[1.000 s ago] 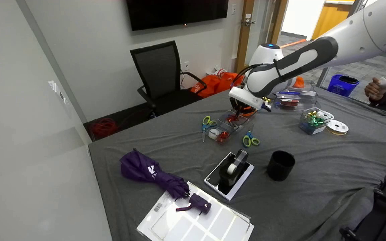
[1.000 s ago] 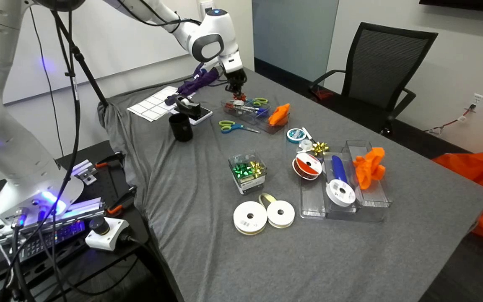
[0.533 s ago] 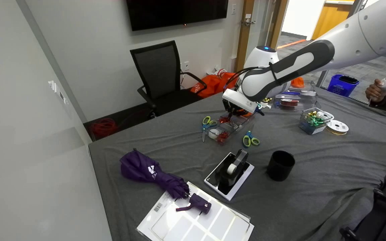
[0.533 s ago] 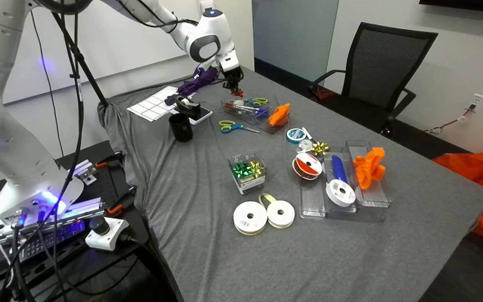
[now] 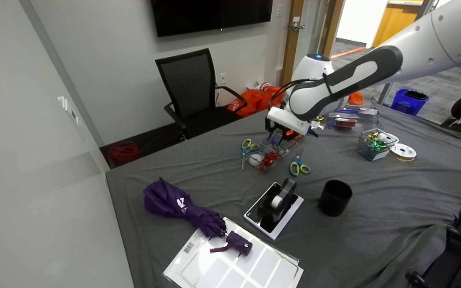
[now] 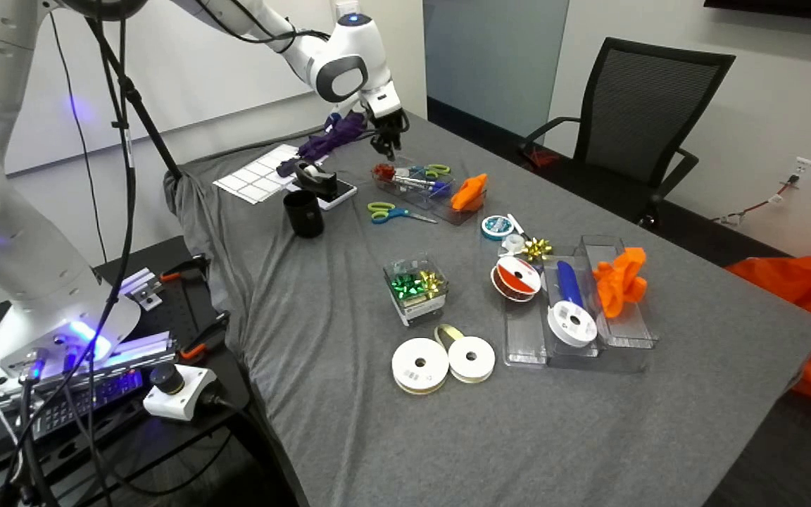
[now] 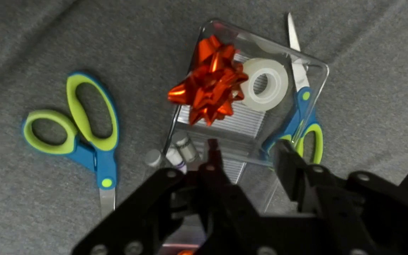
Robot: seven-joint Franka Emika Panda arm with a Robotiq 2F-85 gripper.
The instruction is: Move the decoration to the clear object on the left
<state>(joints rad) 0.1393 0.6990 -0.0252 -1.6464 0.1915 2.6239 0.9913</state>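
Note:
The decoration, a shiny red bow, lies in the end compartment of a long clear tray beside a tape roll, overlapping the side rim. It shows in both exterior views. My gripper is open and empty above the tray's middle, apart from the bow; it shows in both exterior views. The small clear container, with green and gold bows, stands away from the gripper; it also shows in an exterior view. It is out of the wrist view.
Green and blue scissors lie on either side of the tray. Markers and an orange item are in the tray. A black mug, tape dispenser, purple umbrella, ribbon spools and a larger clear tub surround it.
My gripper has opened and let go of the red bow. The bow has dropped from the fingertips into the tray's end compartment, where something red showed before. The arm has shifted slightly.

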